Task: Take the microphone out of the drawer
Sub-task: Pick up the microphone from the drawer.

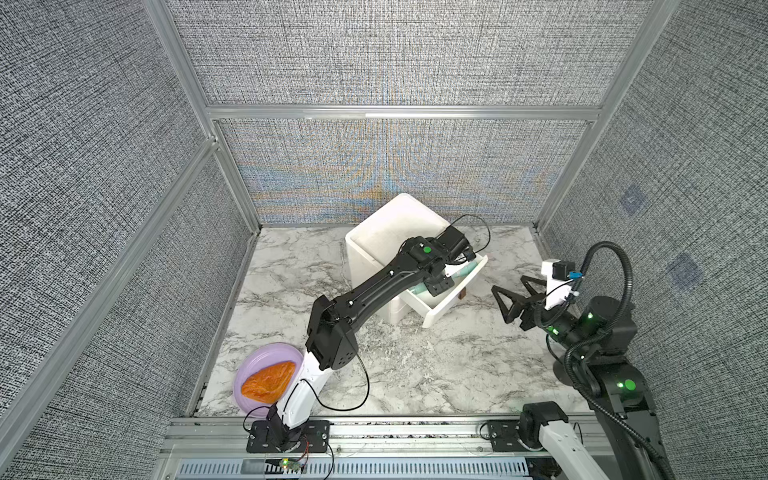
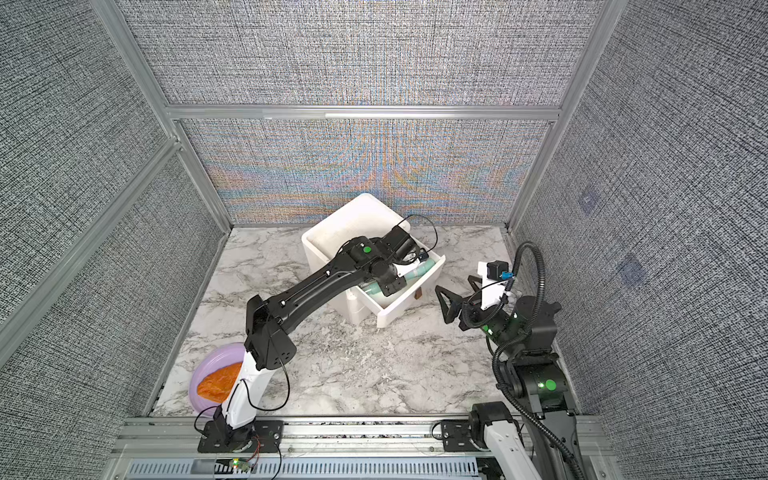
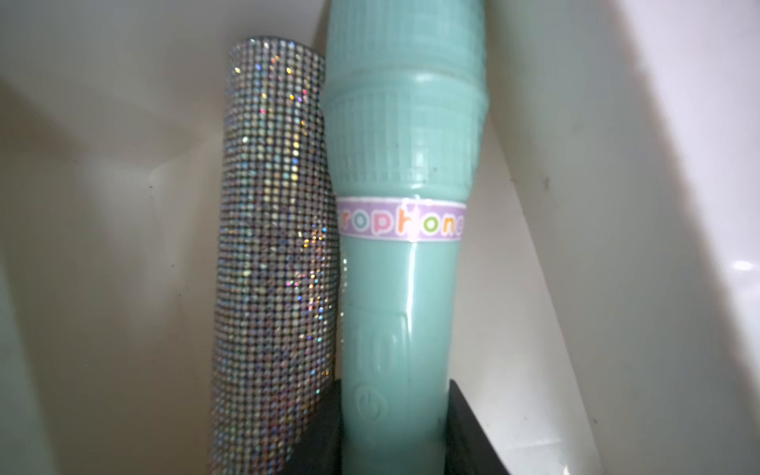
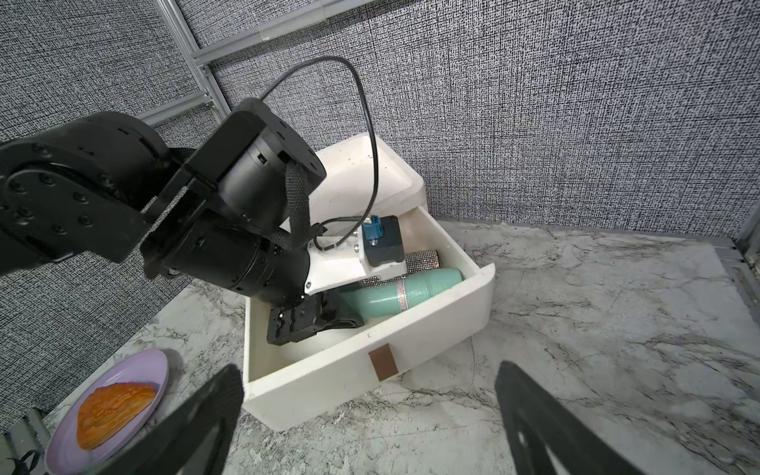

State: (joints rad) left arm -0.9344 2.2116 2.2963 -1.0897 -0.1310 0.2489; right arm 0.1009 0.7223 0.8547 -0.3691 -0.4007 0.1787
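At the left edge of the table [image 1: 415, 374] a plate [image 1: 257, 359] carries a pastry [image 1: 268, 382], well apart from the work and, I judge, no part of it. Toward the middle, the drawer [image 4: 312, 386] stands pulled out of its cabinet [image 1: 390, 224], which is what lets the left arm [image 1: 374, 291] reach down inside. There the left end effector [image 3: 395, 427] is clasped on the microphone [image 3: 401, 288], one finger on each side of the teal handle by the power button. How hard it presses I cannot tell, since the wrist view shows only the finger edges. The microphone lies flat in the drawer, close to the front wall, its head pointing away from the end effector. A glitter tube [image 3: 275, 246] rests against its far side, so a grip low on the handle probably suits the tight gap. At the right, the right end effector [image 1: 509, 284] hangs spread wide and empty above the table near the drawer front, likely parked clear of the lift.
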